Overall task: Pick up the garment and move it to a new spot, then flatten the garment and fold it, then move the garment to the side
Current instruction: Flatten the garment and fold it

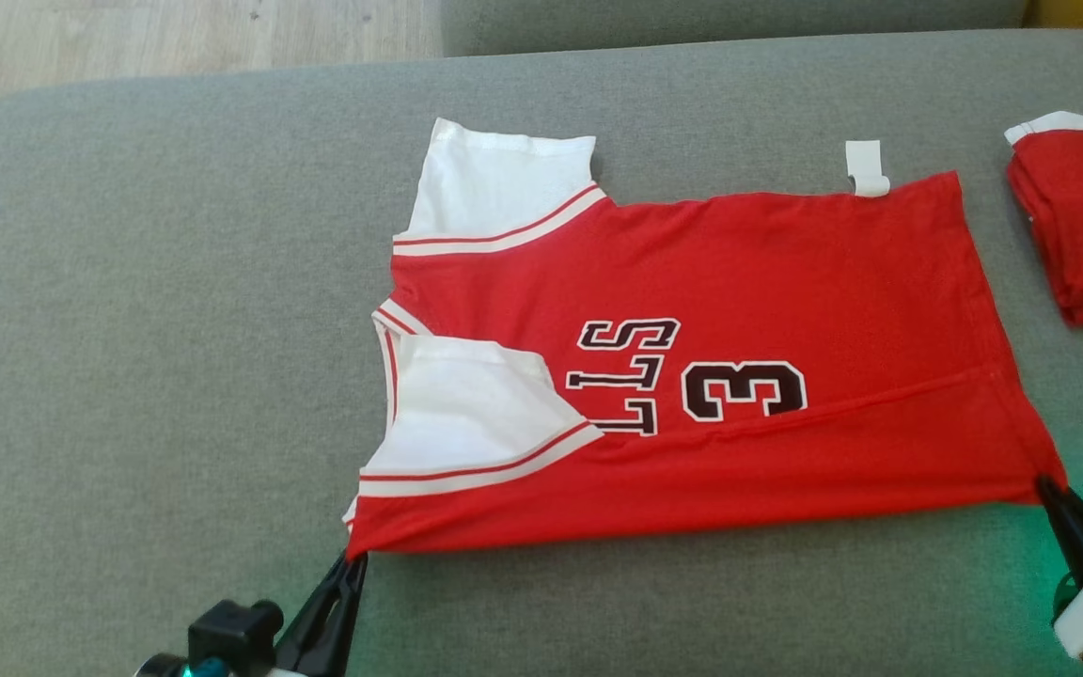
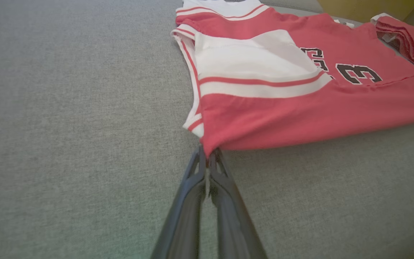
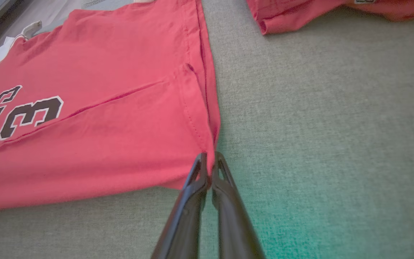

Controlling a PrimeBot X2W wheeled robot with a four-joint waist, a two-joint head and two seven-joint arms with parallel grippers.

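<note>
Head view: jersey (image 1: 739, 273) lies on the cushion (image 1: 147, 282), my left fingers (image 1: 348, 574) and right fingers (image 1: 1055, 500) clenched on its near corners; thin pinches could slip if I pull unevenly.

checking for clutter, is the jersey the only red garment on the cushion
No, another red garment lies apart from the jersey, at right.

a: where's the shirt (image 1: 692, 310)?
b: on the cushion (image 1: 128, 329), mid-way across, sleeves to the left.
a: grippers?
b: left gripper (image 1: 353, 561) at its near left corner, right gripper (image 1: 1044, 487) at its near right corner. a second shirt (image 1: 1082, 226) lies apart, far right.
</note>
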